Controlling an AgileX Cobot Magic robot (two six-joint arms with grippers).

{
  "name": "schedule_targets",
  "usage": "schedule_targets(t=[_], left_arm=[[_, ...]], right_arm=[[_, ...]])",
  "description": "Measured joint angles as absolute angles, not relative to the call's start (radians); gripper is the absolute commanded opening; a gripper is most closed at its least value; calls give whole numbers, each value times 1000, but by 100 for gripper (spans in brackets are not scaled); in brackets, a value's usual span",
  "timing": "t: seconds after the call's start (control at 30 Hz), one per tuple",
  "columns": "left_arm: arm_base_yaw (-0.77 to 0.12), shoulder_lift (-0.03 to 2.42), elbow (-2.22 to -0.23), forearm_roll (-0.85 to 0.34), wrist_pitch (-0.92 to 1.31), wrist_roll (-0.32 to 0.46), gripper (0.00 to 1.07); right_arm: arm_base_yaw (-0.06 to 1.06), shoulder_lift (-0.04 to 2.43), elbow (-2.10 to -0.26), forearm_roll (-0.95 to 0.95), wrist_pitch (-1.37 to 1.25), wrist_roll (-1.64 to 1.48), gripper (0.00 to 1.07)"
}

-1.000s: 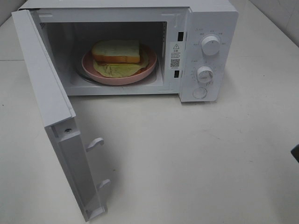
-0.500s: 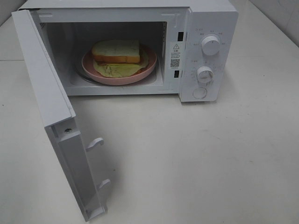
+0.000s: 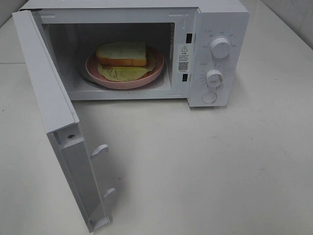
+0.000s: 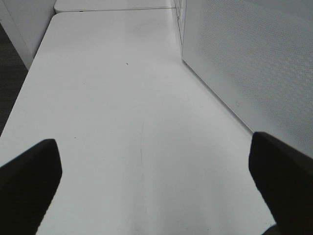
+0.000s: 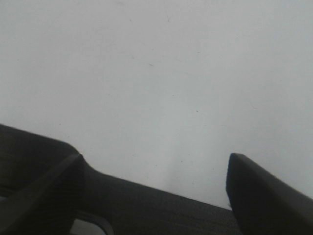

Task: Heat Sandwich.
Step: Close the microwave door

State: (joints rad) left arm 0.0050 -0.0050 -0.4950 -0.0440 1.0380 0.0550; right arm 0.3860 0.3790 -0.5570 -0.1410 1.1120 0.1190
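White microwave (image 3: pixel 222 19) stands at the back of the pale table (image 3: pixel 220 171), its door (image 3: pixel 56 117) swung fully open toward the left of the overhead view. I note two round dials, an upper dial (image 3: pixel 220 47) and a lower dial (image 3: pixel 214 77), on the control panel at the right of the cavity.

Task item: the sandwich (image 3: pixel 124 61) is inside the cavity, resting on a round pink plate (image 3: pixel 93 71). It shows as a thick bread slab with a browned edge lying over a flat yellowish-green layer that spreads toward the plate's front rim. The plate sits roughly central on the cavity floor.

Left gripper (image 4: pixel 156 181): jaws spread wide, nothing between them. Under it I see only bare table. A white perforated panel (image 4: pixel 254 63) stands just beside it; I cannot tell from this view which part of the appliance it is.

Right gripper (image 5: pixel 155 156): jaws apart, released, nothing grasped. Plain table surface lies beneath it.

Neither end effector is in contact with the sandwich, the plate or the door.
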Motion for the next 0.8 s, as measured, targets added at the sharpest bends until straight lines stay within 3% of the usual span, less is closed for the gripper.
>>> schedule_targets(t=[0.4,0.8], left_arm=[[5,-5,-495,-44,1038,55,102],[5,-5,-495,-44,1038,55,102]], right_arm=[[179,170,-512,-141,1037,119,76],[46,-2,-512,-104,1037,79,76]])
